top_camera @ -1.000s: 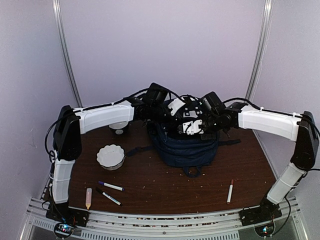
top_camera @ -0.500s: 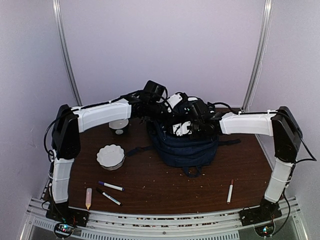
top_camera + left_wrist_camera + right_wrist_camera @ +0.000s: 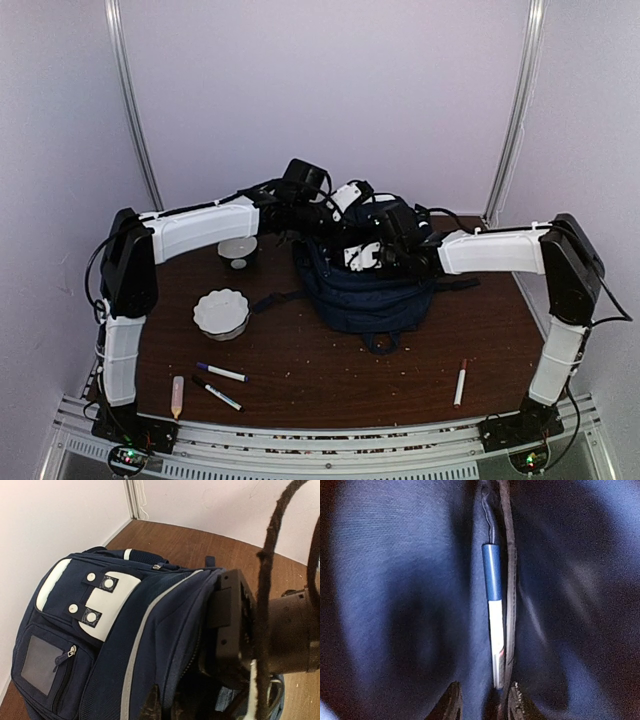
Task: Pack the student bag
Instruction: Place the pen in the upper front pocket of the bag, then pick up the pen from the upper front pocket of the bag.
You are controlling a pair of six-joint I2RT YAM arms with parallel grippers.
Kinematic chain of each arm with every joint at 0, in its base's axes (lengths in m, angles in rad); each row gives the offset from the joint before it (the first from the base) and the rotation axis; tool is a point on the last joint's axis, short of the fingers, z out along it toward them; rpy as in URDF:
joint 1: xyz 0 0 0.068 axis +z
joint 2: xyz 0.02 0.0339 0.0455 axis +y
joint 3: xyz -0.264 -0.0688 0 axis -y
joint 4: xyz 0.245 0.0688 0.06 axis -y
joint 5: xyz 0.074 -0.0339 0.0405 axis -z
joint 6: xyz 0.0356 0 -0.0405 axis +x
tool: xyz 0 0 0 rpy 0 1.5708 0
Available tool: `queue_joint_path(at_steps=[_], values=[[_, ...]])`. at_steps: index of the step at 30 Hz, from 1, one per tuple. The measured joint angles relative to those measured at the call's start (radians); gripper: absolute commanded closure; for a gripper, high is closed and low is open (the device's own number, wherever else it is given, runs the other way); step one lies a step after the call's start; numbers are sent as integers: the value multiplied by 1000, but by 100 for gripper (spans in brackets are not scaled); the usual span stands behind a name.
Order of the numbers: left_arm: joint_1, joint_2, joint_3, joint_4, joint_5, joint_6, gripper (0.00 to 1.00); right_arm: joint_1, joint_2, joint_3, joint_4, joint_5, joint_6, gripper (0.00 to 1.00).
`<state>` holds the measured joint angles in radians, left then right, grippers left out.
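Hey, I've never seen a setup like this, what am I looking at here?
Two robot arms are bolted at a brown table's near edge. The overhead picture shows both meeting at a navy backpack. On the table lie a white scalloped bowl, a smaller bowl, three loose markers and a peach-coloured tube. The other two pictures come from cameras on the wrists. The left gripper sits at the backpack's open top; its grip is unclear. The right gripper is inside, fingers parted, with a blue-capped marker beyond them.

High view from behind both arms, left wrist close beside student bag, right wrist inside it
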<state>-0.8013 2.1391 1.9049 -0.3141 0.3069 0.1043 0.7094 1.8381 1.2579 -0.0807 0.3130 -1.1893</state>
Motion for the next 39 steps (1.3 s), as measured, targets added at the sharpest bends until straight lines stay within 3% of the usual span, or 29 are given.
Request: queue_joint_path(at_steps=[4, 11, 19, 28, 39], values=[[0, -3, -2, 14, 23, -10, 100, 0, -106, -42, -82, -88, 52, 67], [8, -4, -27, 39, 24, -39, 100, 0, -307, -52, -386, -285, 188, 66], [11, -4, -34, 59, 30, -67, 100, 0, -391, -143, -752, -492, 222, 70], [15, -4, -41, 66, 39, -74, 100, -1, -558, -357, -1046, -474, 112, 65], [17, -4, -51, 77, 49, -79, 100, 40, -576, -480, -1078, -394, 10, 60]])
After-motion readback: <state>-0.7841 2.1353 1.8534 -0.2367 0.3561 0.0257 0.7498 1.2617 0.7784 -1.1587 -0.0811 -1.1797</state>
